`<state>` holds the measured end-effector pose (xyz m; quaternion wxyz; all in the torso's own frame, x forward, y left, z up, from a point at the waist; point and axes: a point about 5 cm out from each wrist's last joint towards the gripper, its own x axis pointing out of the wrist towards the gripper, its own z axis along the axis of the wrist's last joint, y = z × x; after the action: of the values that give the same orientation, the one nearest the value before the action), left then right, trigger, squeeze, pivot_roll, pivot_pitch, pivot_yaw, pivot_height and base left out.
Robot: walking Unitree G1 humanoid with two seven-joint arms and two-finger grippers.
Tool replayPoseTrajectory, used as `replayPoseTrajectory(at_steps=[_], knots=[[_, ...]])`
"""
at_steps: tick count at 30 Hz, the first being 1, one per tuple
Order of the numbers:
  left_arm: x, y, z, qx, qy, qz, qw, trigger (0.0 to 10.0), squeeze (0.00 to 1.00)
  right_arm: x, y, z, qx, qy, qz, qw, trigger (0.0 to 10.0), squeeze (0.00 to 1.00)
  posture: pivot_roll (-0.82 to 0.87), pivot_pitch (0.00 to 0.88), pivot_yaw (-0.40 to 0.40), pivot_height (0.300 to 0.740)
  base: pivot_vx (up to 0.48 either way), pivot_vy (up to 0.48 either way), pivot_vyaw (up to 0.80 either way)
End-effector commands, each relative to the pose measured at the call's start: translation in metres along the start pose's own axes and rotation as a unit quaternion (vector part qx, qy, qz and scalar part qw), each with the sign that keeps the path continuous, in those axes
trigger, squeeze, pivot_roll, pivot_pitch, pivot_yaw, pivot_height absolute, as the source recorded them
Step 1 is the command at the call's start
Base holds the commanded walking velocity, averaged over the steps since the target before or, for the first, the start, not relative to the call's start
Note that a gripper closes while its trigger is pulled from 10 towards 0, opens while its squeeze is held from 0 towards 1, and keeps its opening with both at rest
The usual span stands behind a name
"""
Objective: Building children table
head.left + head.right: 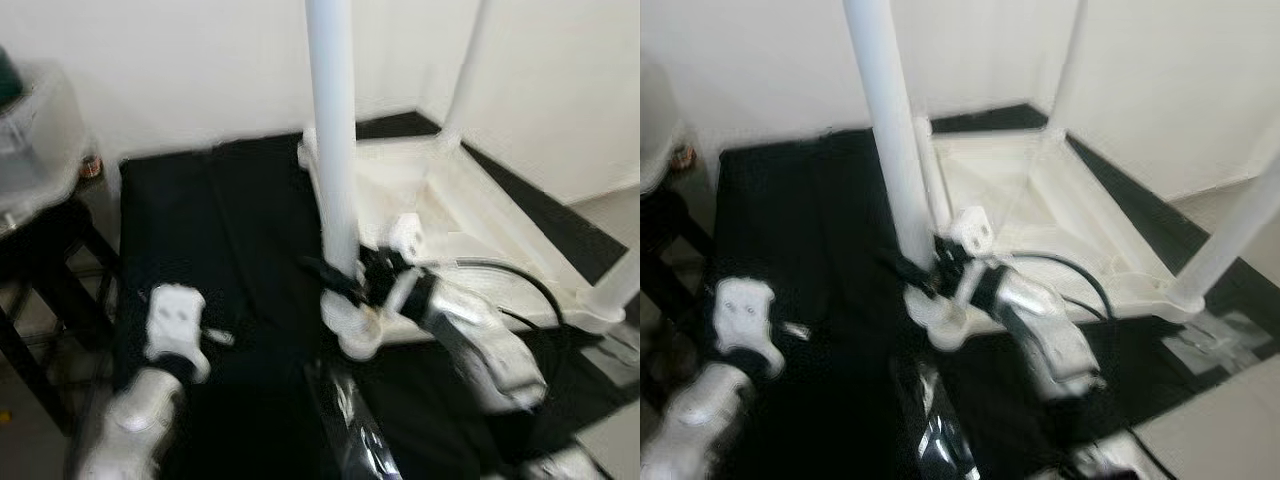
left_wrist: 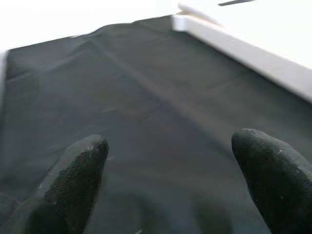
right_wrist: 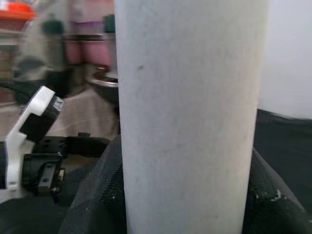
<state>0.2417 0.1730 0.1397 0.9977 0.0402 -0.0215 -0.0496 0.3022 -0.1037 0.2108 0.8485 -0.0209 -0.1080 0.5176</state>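
A white children's table top (image 1: 470, 215) lies upside down on a black mat (image 1: 220, 230). White legs stand up from its corners: one near leg (image 1: 335, 150), a far one (image 1: 465, 70) and a right one (image 1: 620, 285). My right gripper (image 1: 345, 278) is shut around the near leg low down, just above its base (image 1: 355, 330); in the right wrist view the leg (image 3: 190, 117) sits between the black fingers (image 3: 97, 195). My left gripper (image 1: 222, 335) hovers over the mat to the left, open, with nothing between its fingers (image 2: 73, 180).
A dark stand (image 1: 40, 290) holding a clear plastic bin (image 1: 35, 140) is at the left edge. White walls close the corner behind the table. A crinkled clear plastic bag (image 1: 355, 425) lies near the front. Pale floor (image 1: 615, 210) shows at the right.
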Motion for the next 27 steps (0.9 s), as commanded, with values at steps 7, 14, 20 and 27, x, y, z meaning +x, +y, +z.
replayPoseTrajectory(at_steps=[7, 14, 20, 27], knots=[[-0.005, -0.007, -0.001, 0.002, 0.009, -0.034, 0.999, 10.0, 0.0, -0.027, 0.012, 0.009, 0.009, -0.019, 0.089, 0.996, 10.0, 0.0, 0.0, 0.186, 0.009, 0.74, 0.0, 0.0, 0.0], [-0.004, -0.008, -0.001, 0.001, 0.008, -0.045, 0.999, 10.0, 0.0, -0.04, 0.01, 0.005, -0.02, 0.016, 0.107, 0.994, 10.0, 0.0, 0.0, 0.189, 0.014, 0.74, 0.0, 0.0, 0.0], [-0.004, -0.008, -0.001, 0.0, 0.008, -0.047, 0.999, 10.0, 0.0, -0.043, -0.007, 0.005, -0.078, 0.02, 0.059, 0.995, 10.0, 0.0, 0.01, 0.19, 0.023, 0.74, 0.0, 0.0, 0.0], [-0.004, -0.007, -0.001, 0.001, 0.008, -0.05, 0.999, 10.0, 0.0, -0.046, -0.008, 0.007, -0.065, 0.005, 0.069, 0.995, 10.0, 0.0, 0.01, 0.193, 0.03, 0.74, 0.0, 0.0, 0.0]])
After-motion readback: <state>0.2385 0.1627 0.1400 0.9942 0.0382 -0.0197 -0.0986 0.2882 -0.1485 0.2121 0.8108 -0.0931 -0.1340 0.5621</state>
